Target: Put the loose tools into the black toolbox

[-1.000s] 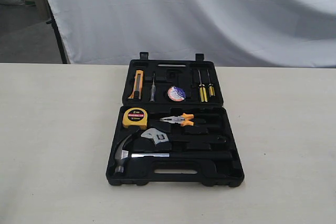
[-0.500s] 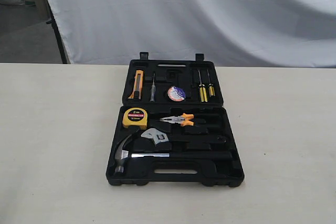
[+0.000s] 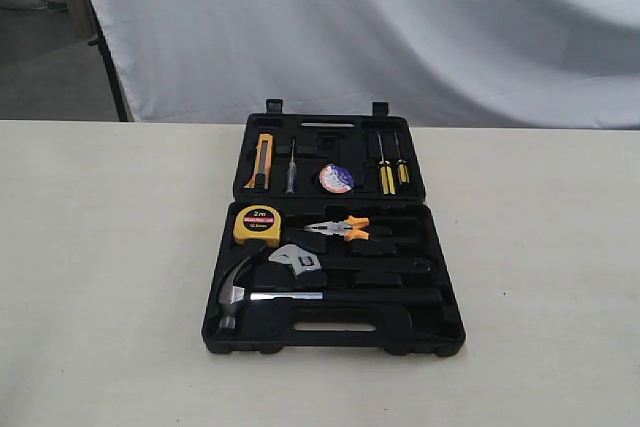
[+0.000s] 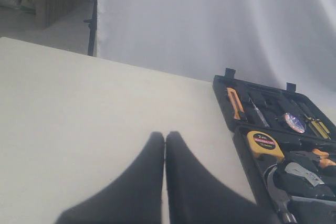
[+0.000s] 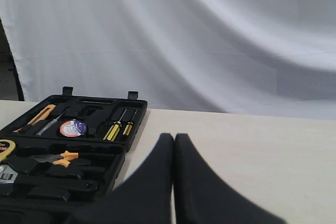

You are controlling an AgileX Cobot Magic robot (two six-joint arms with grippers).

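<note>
**Matte black fingers front both of the robot's wrist cameras**

The matte black, two-fingered left gripper [image 4: 165, 135] and the matte black, two-fingered right gripper [image 5: 174, 136] look alike. Each is a pair of smooth, plain fingers [image 4: 139, 182], broad at the base and narrowing in a gentle curve to a rounded tip. The dark surfaces are dull and uniform in tone. Close to the lens they are soft with blur, so finer detail cannot be made out.

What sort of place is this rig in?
Probably a staged lab or test setup: a pale table, a white cloth backdrop hung behind it, and an open toolbox set in the middle.
</note>
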